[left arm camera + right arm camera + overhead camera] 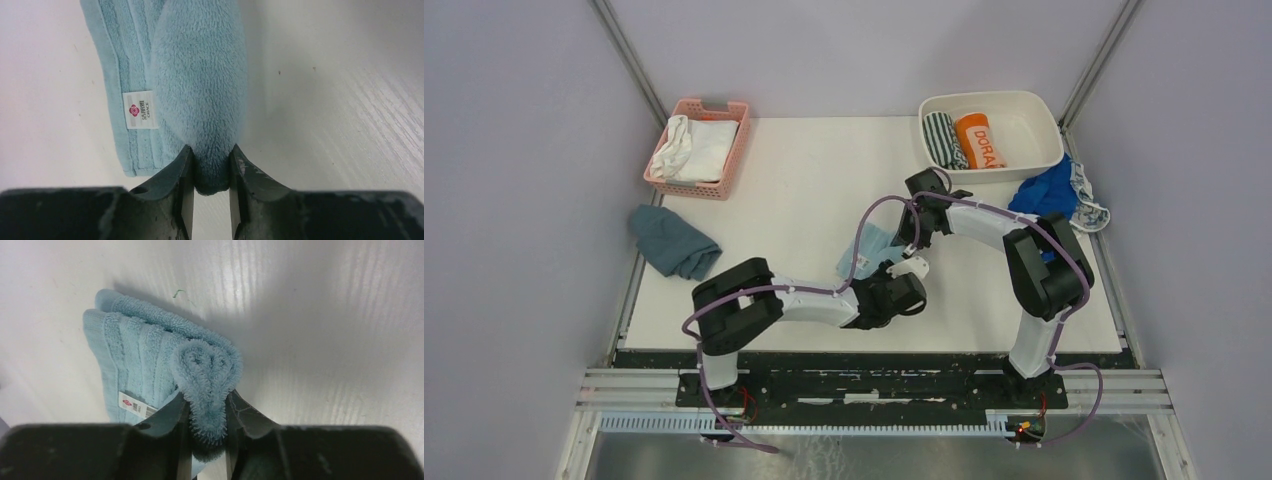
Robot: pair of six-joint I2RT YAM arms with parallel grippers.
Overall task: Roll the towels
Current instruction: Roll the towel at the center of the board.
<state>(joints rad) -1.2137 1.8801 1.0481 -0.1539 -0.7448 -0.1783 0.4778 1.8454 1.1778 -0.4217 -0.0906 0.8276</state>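
Roll of light blue towel (869, 252) lies near the middle of the table (804, 180), part made, with a flat tail spread beside it that carries a small white label (140, 110). The left gripper (211, 172) has its jaws pressed in on one end of the plush roll, squeezing it narrow between them. The right gripper (206, 415) pinches the opposite end, where the coiled layers show as a loose spiral just beyond its fingers. The arms reach in from the near side and meet over the cloth.

The royal blue towel (1044, 190) and the patterned towel (1092, 212) sit heaped at the far right edge of the table, unrolled, so most of the task looks left to do.

The main risk, as I judge it, is the looseness of that spiral: each grip holds only an end, and if either jaw eases off, the soft pile may spring open and the turns uncoil. Uneven turning of the two wrists would likely skew the roll into a cone, one end tighter than the other. The flat tail could drag and bunch on the table rather than wind in smoothly. A hard pinch may also flatten the ends, and the right arm's elbow hangs close to the heap at the edge, where a wide swing might push it off
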